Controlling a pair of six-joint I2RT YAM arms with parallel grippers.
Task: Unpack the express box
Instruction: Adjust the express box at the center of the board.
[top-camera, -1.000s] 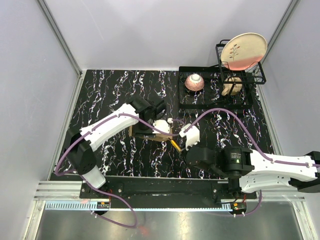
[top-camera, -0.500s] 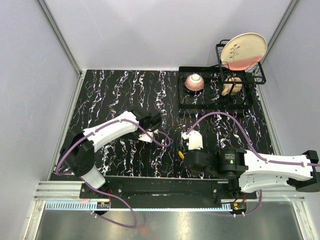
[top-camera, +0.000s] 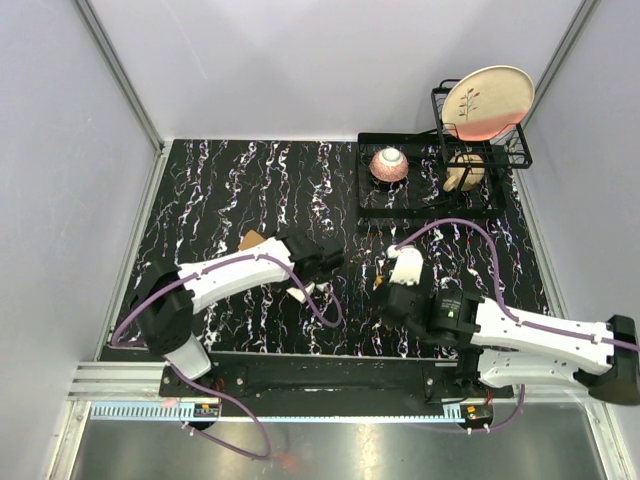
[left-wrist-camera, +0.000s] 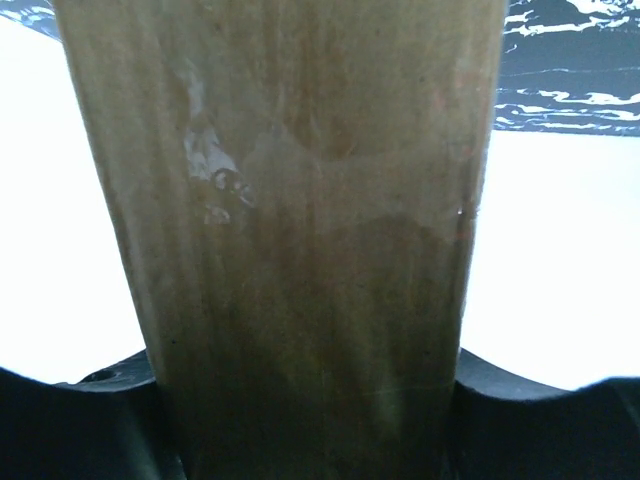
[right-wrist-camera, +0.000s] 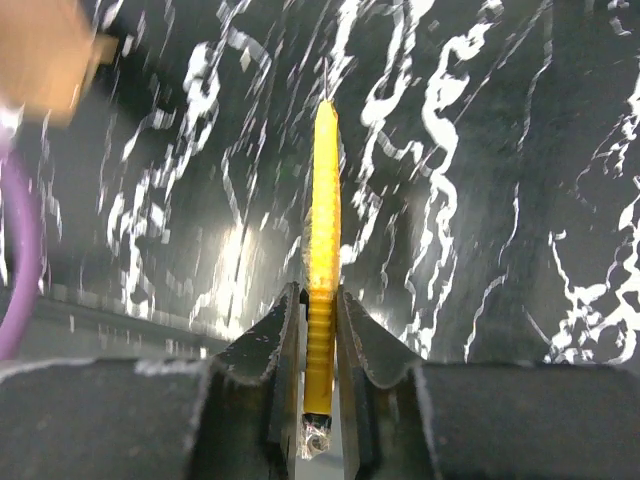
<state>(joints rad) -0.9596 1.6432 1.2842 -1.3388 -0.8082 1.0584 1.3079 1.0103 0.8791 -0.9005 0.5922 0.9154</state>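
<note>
Starting at the right fingers (right-wrist-camera: 288, 340): closed tight on the ribbed handle of the yellow utility knife (right-wrist-camera: 322, 200), one finger on each flat side. The knife's tip points away over the black marbled tabletop (top-camera: 230, 180). Only the right wrist view shows this grip. From overhead the knife is no more than a yellow speck at the near-left of the white fingers.

Left fingers (top-camera: 305, 289): closed on the express box (left-wrist-camera: 310, 250). The left wrist view is nearly filled by it, plain brown card rising up the middle from the black gripper body. Washed-out white sits against both long edges, and slivers of tabletop show in the top corners. Overhead tells less. The box is almost wholly hidden under the left arm. A brown corner peeks out on the far side of the white link, and a tan sliver shows by the fingertips. Cannot tell whether the box is clear of the tabletop.

The box sits left of centre, nearer the near edge. The two sets of fingers are near each other but apart.

The right wrist view also catches a blurred tan patch in its upper left corner, with a purple cable (right-wrist-camera: 15, 260) below it.

Farther out, overhead only, at the far right corner:
- Pink bowl (top-camera: 389, 165) on a black tray (top-camera: 430, 212).
- Patterned plate (top-camera: 488, 100) standing upright in a wire rack (top-camera: 520, 150).

All of these are well apart from the box.
</note>
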